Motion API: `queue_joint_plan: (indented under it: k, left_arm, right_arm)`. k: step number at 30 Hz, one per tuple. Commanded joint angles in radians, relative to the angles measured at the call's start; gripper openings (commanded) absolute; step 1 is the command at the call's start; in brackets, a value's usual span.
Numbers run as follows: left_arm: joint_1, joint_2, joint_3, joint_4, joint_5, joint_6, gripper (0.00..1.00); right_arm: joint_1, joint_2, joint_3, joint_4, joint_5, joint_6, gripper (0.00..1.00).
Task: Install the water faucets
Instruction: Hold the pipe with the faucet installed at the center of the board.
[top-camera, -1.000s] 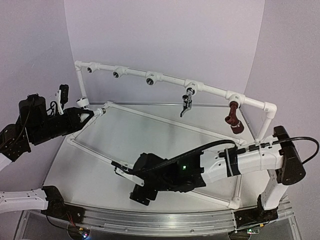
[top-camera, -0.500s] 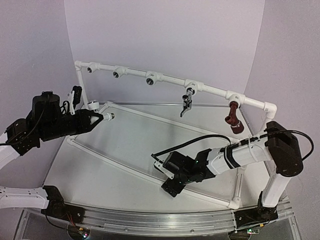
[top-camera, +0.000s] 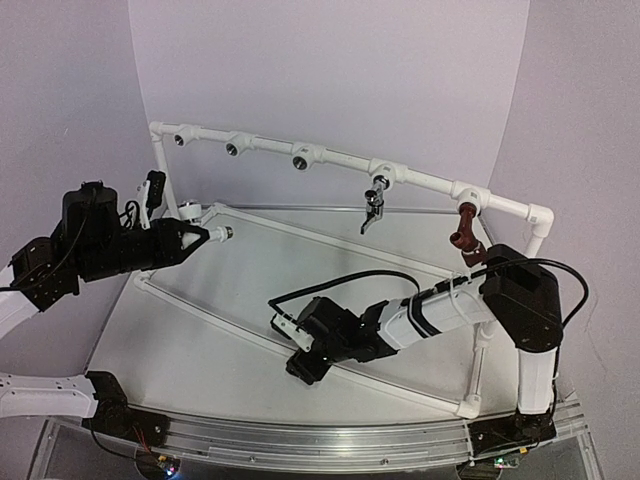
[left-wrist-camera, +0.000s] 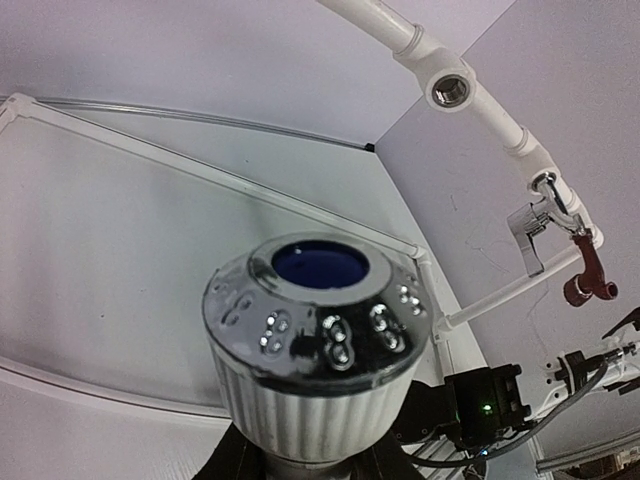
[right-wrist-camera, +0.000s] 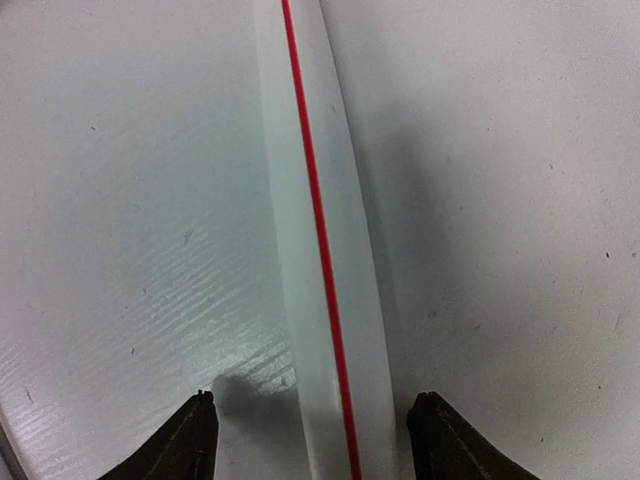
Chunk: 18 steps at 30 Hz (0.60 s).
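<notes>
your left gripper (top-camera: 196, 238) is clenched on the white ribbed plastic faucet with a chrome tip (top-camera: 218, 234), at the left of the overhead view, nose pointing right over the tabletop (top-camera: 180, 330). gripped by its back end like that, the open end is free to meet a socket, i'd say. in the left wrist view that faucet (left-wrist-camera: 318, 340) fills the lower middle. the round blue cap on its knob faces up the frame, below the white tee socket with a metal-lined hole (left-wrist-camera: 450, 91) at the upper right. that doesn't read as a fit: the two are well apart.

the shiny silver metal faucet (top-camera: 373, 207) and the dark red-brown faucet (top-camera: 464, 232) hang spouts down from the long white pipe rail (top-camera: 430, 182) at the upper right. both look already seated. three more tee sockets (top-camera: 233, 148) to their left on the rail stand bare.

your right gripper (top-camera: 298, 362) sits low in the lower middle, released, holding nothing. its wrist view shows the jaws apart on either side of a white pipe with a thin red line (right-wrist-camera: 320, 200) down on the tabletop, neither jaw touching it. whether you mean to steady the frame there, i can't tell.

writing: none readable anywhere, no brand, no label, only that red line.
</notes>
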Motion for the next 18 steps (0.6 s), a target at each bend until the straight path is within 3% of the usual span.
queue_joint_plan:
  k: [1,7,13,15,18]
  left_arm:
    - [0.003,-0.002,0.066,0.07,0.012,0.012,0.0]
    - [0.003,0.051,0.115,0.083,0.019,0.041,0.0]
    - [0.003,0.125,0.186,0.087,0.028,0.076,0.0]
    - [0.001,0.137,0.198,0.088,0.027,0.08,0.0]
    - [0.002,0.148,0.206,0.095,0.028,0.082,0.0]
  right_arm:
    - [-0.008,0.042,0.04,0.051,0.036,-0.027,0.68]
    - [-0.008,0.035,-0.022,0.083,0.035,-0.034,0.65]
    - [-0.008,0.0,-0.07,0.133,0.03,-0.002,0.21]
    - [-0.008,-0.004,-0.069,0.145,0.049,0.018,0.01]
    - [-0.01,0.012,-0.049,0.15,0.017,0.042,0.0]
